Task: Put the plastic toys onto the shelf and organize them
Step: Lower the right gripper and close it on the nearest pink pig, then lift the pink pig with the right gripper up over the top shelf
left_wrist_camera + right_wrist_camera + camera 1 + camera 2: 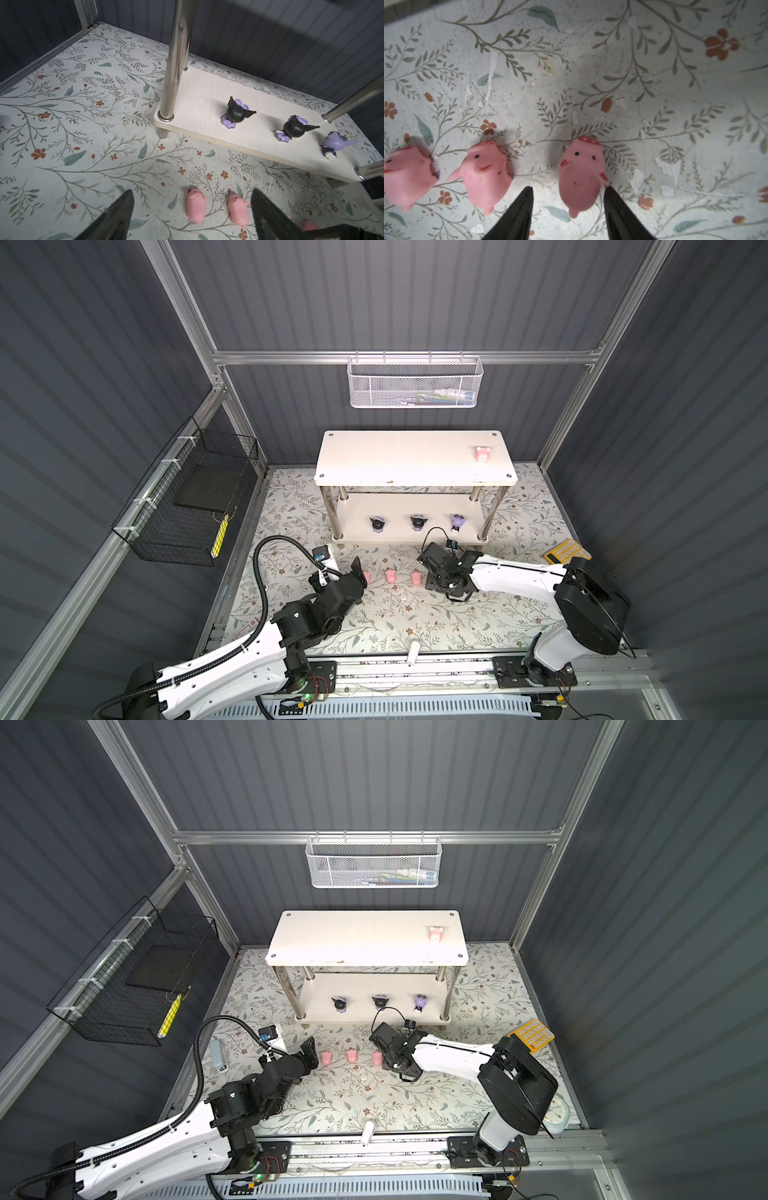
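Showing the task at roughly its midpoint, as judged from the layout. The shelf (395, 460) stands at the back of the floral tabletop (415, 626). Its lower board carries three lilac toys in a spaced row near the front edge: the left lilac toy (377, 525), the middle lilac toy (417, 522) and the right lilac toy (456, 522). The upper board holds a single pink figure, the shelved pig (482, 454), near its right end; the rest of that board is bare.

Four pink toys lie on the tabletop in front of the shelf, in a row, near one another but apart: the left pig (366, 576), the two middle pigs (390, 576) and the right pig (416, 578).

The right fingers (620, 214) straddle the right pig at a moderate spread. One tip touches the toy's side and the other stands clear of it, so no grip is made yet. The left fingers (116, 216) are spread wide and empty, well above the tabletop just beside the left pig.

Four toys thus count as placed and four visible pigs remain. The sorting so far suggests lilac toys below and pink ones above, so the remaining pigs probably belong on the upper board, in line with the shelved pig.
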You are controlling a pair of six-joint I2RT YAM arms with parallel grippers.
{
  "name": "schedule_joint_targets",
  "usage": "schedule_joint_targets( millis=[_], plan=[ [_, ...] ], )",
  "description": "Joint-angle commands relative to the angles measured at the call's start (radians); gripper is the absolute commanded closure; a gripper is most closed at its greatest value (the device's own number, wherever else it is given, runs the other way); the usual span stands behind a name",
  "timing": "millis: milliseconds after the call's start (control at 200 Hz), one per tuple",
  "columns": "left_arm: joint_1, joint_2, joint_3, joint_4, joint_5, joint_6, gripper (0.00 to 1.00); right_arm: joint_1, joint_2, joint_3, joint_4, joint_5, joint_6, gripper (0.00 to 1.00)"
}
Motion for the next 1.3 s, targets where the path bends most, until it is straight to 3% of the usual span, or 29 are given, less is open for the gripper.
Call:
schedule_joint_targets(
  millis=[0, 680, 966, 1136, 1296],
  plan=[
    [0.007, -0.006, -0.016, -0.021, -0.026, -0.014, 0.12, -0.004, 0.022, -0.01, 0.003, -0.002, 0.009, 0.45],
    [0.016, -0.008, -0.028, -0.015, -0.017, -0.019, 0.12, -0.013, 0.073, -0.018, 0.013, 0.057, -0.002, 0.53],
    [0.018, -0.012, -0.03, -0.016, -0.016, -0.019, 0.12, -0.013, 0.09, -0.008, 0.004, 0.074, -0.017, 0.63],
    [0.02, -0.011, -0.03, -0.013, -0.016, -0.017, 0.12, -0.009, 0.044, -0.008, -0.027, 0.075, -0.04, 0.7],
    [0.025, -0.005, -0.029, -0.003, -0.01, -0.01, 0.12, -0.008, -0.054, -0.007, -0.109, 0.061, -0.1, 0.71]
  ],
)
